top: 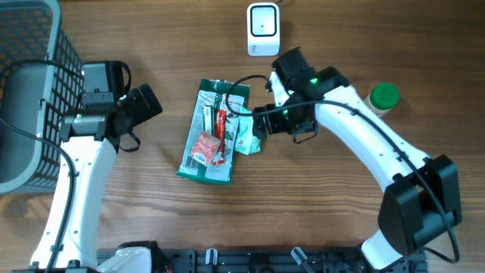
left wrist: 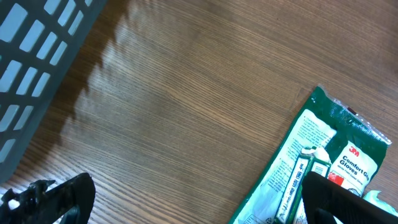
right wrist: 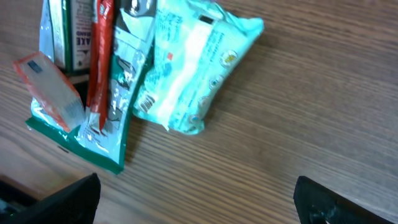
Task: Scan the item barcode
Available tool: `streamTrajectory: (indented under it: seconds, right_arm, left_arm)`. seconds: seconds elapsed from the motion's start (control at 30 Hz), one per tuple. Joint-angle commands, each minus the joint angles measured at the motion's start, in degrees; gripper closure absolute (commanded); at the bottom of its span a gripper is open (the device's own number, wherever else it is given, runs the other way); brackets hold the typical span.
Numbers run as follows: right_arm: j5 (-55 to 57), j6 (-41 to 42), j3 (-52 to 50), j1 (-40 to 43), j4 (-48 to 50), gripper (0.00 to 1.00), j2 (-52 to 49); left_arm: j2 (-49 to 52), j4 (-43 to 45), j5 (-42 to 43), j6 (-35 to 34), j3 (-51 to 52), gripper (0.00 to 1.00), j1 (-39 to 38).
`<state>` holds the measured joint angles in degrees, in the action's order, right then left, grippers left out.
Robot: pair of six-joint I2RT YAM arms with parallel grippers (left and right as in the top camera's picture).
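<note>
A green glove package (top: pixel 203 144) lies flat mid-table with a red stick (top: pixel 221 125) and a small red packet (top: pixel 203 147) on top of it. A teal wipes pack (top: pixel 247 137) rests against its right edge. The white scanner (top: pixel 263 29) stands at the far edge. My left gripper (top: pixel 155 114) is open just left of the package, nothing between its fingers (left wrist: pixel 53 198); the package (left wrist: pixel 292 168) shows at the right. My right gripper (top: pixel 258 125) hovers open just right of the teal pack (right wrist: pixel 189 68), with bare wood between its fingertips (right wrist: pixel 336 205).
A grey mesh basket (top: pixel 30 83) fills the far left corner, close behind my left arm. A jar with a green lid (top: pixel 384 97) stands to the right of my right arm. Black cables loop near both wrists.
</note>
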<state>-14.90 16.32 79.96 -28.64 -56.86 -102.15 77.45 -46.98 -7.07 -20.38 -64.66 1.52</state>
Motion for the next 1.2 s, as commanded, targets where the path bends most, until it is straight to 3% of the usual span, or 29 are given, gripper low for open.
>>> streamTrajectory:
  seconds: [0.0, 1.17]
  right_arm:
    - [4.70, 2.78, -0.52, -2.86, 1.14, 0.00, 0.37]
    - [8.09, 4.83, -3.89, -5.64, 1.62, 0.00, 0.35]
  left_arm:
    - [0.13, -0.02, -0.52, 0.63, -0.28, 0.00, 0.26]
    - [0.13, -0.04, -0.50, 0.63, -0.28, 0.00, 0.26]
